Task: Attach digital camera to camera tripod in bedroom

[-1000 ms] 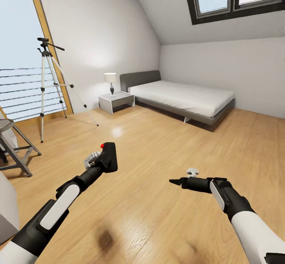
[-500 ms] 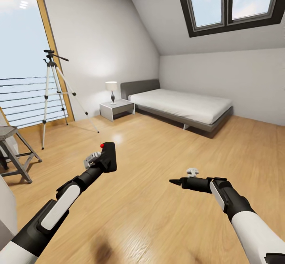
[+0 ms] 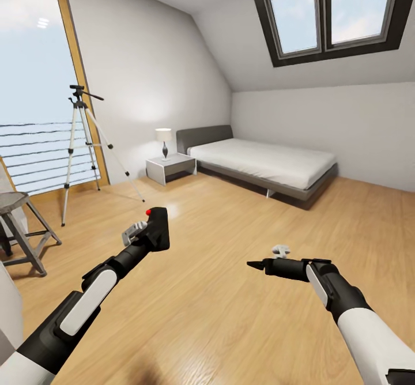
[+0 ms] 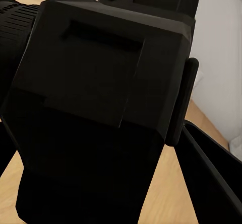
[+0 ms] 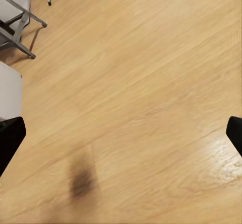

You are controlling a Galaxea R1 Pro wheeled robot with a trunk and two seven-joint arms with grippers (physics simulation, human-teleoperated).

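From my head, my left claw (image 3: 151, 230) is clamped on the digital camera (image 3: 159, 228), red button up, over the wood floor (image 3: 230, 316). The camera tripod (image 3: 80, 143) stands far left by the window (image 3: 34, 85), well apart from it. My right claw (image 3: 253, 264) is open here.

At my left wrist, the camera's black body (image 4: 96, 113) sits between my fingers (image 4: 212, 173).

At my right wrist, my fingertips (image 5: 10, 138) stand wide apart over bare floor, so that claw is open.

Both arms reach forward, left gripper (image 3: 151, 232) clamped (jaws closed), right gripper (image 3: 253, 265) spread wide.

No legible text or labels anywhere
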